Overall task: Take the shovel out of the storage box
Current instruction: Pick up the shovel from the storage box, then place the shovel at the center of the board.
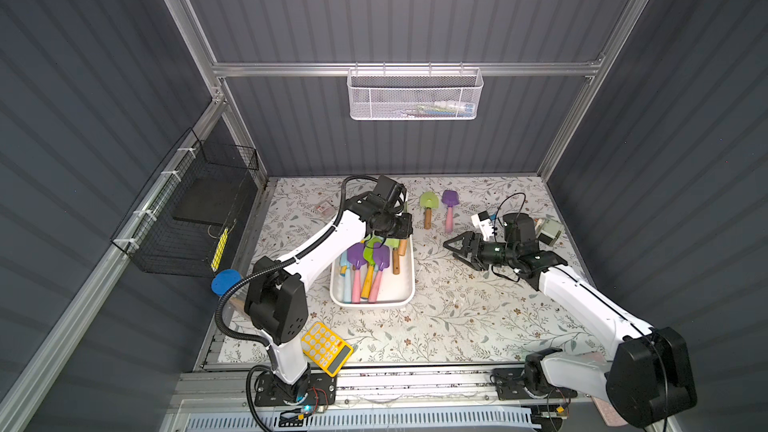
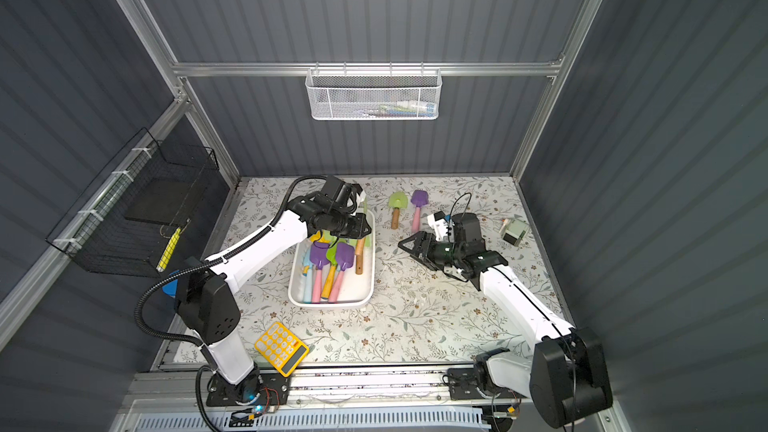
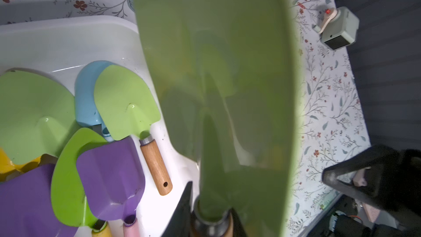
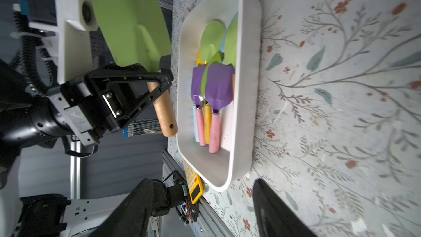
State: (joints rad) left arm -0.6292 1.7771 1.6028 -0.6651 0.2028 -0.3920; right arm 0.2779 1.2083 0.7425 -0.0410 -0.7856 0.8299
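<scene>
Left jaws clamped on the green shovel [image 4: 132, 19] at the top of its wood handle, blade up, held over the far end of the storage box [image 4: 248, 64], clear of it. Other shovels [image 1: 368, 268] lie inside. Right jaws apart, empty, high over the surface [image 1: 457, 326] beside the box. Risks: shovel could pivot/slip in the grip & drop back in; a swing across could clip the right arm.

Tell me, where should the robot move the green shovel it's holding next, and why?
Probably carry it sideways over the table, toward the purple shovel lying there. The left hand is shut on the wooden handle of the green shovel, which hangs above the storage box, clear of the shovels inside.
</scene>
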